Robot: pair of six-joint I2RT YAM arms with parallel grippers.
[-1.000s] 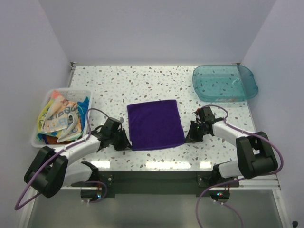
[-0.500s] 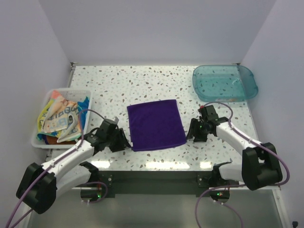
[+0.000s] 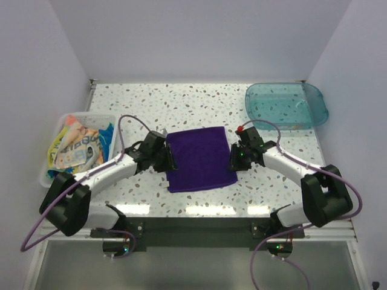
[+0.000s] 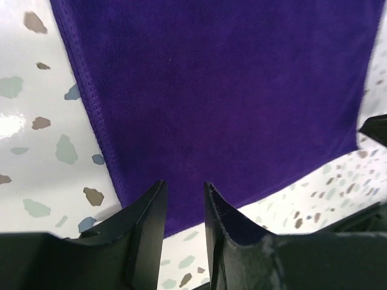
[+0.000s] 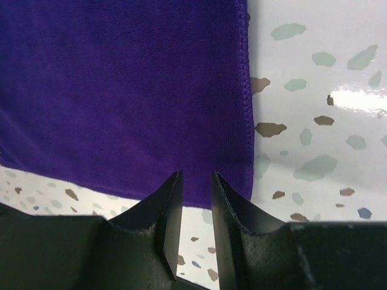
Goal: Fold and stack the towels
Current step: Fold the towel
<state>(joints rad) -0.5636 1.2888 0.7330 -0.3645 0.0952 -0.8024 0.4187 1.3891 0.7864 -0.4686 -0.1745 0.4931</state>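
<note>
While left gripper (image 4: 184, 183), right gripper (image 5: 196, 174) sit slightly parted, purple towel (image 3: 199, 160) side edges partly hidden.

The left arm (image 3: 103, 175) is slanting forward and to the right from its base. Its left gripper (image 3: 171, 158) is pointing inward and hanging low, fingers (image 4: 148, 223) standing slightly apart with nothing between them. The right arm (image 3: 284, 164) is mirroring it, slanting forward and left. The right gripper (image 3: 231, 160) is also facing inward, its jaws narrowly parted and pinching nothing.
</note>
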